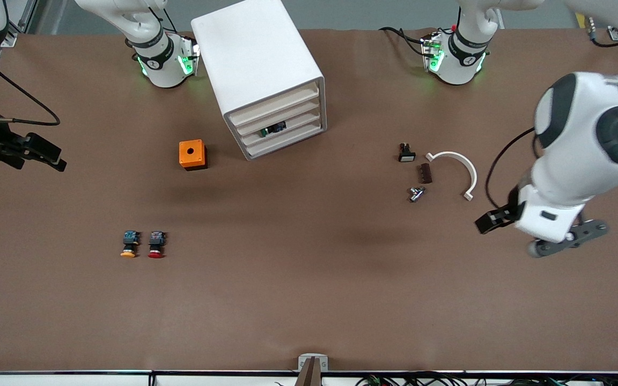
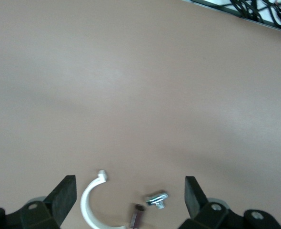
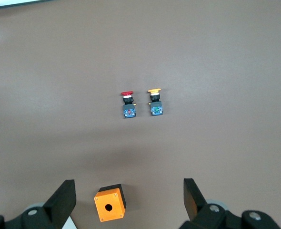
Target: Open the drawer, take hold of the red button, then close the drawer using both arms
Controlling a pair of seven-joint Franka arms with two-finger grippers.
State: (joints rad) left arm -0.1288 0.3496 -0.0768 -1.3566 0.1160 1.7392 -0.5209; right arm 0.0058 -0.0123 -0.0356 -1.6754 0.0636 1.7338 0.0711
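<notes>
The white cabinet stands at the table's robot end, and its top drawer looks shut. The red-capped button lies on the table nearer the front camera, beside an orange-capped one. Both show in the right wrist view, the red button and the orange-capped one. My right gripper is open and empty in the air at the right arm's end of the table, its own view showing the orange box. My left gripper is open and empty in the air at the left arm's end, also seen in its own view.
An orange box sits beside the cabinet. A white curved clip, a brown strip, a metal screw and a small black switch lie toward the left arm's end. A dark item shows at a lower drawer.
</notes>
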